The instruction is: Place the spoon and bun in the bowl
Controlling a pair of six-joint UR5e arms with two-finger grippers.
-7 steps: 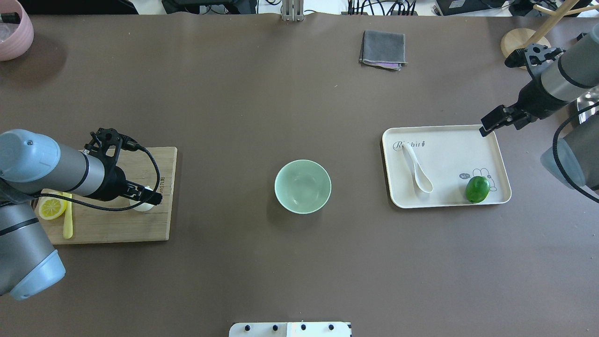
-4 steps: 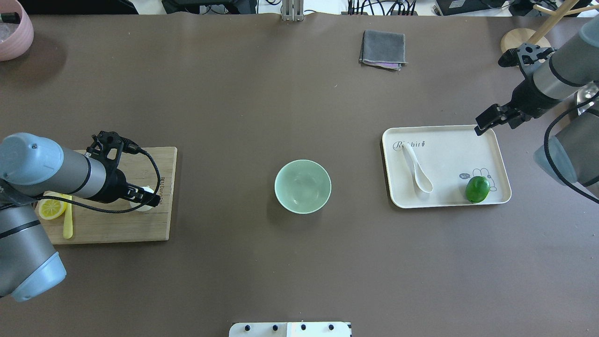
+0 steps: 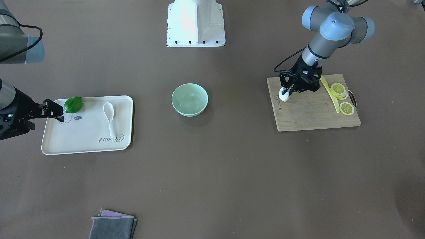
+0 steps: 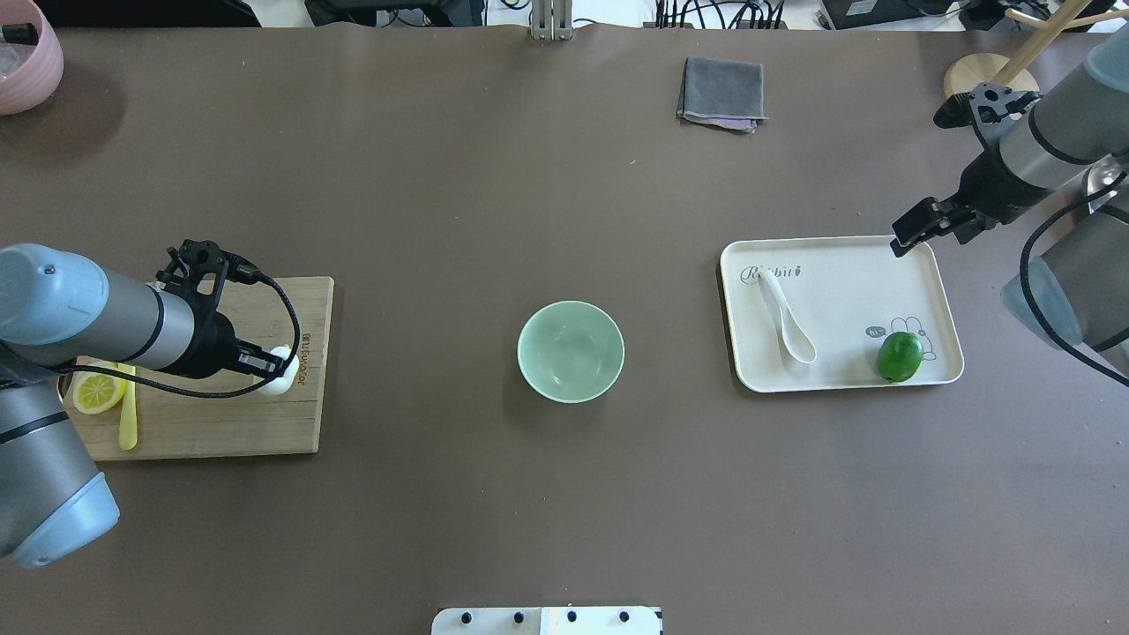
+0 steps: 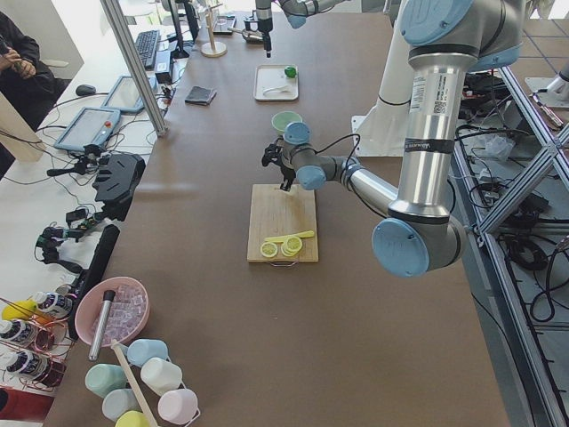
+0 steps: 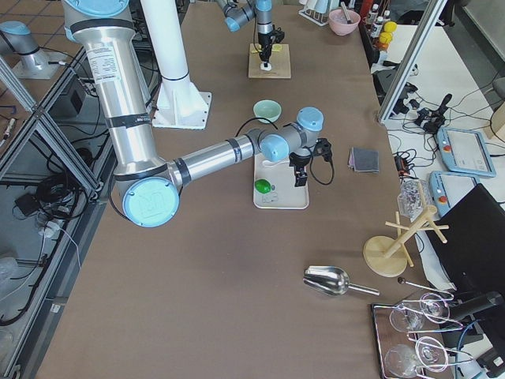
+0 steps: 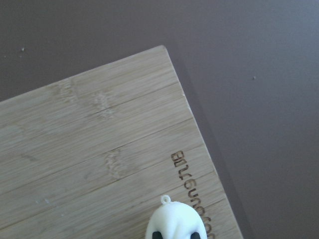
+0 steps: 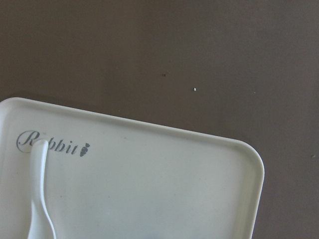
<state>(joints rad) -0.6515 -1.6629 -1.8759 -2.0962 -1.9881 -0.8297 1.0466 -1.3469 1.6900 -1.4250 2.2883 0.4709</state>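
The white bun [image 4: 282,370] is on the right end of the wooden cutting board [image 4: 212,423], between the fingers of my left gripper [image 4: 275,369], which is shut on it. The left wrist view shows the bun [image 7: 174,224] with a dark fingertip on each side. The white spoon [image 4: 788,322] lies on the cream tray [image 4: 847,282], scoop toward me. My right gripper [image 4: 907,240] hovers open and empty over the tray's far right corner. The mint-green bowl [image 4: 571,351] stands empty at the table's middle.
A green lime [image 4: 900,356] sits in the tray's near right corner. A yellow knife [image 4: 129,414] and lemon slices [image 4: 97,392] lie on the board's left end. A folded grey cloth [image 4: 721,93], a pink bowl [image 4: 26,62] and a wooden stand [image 4: 979,75] are at the far edge.
My right gripper has moved a little left and away, to the tray's far right corner. My left gripper has shifted slightly at the bun, which now shows more at its tips.
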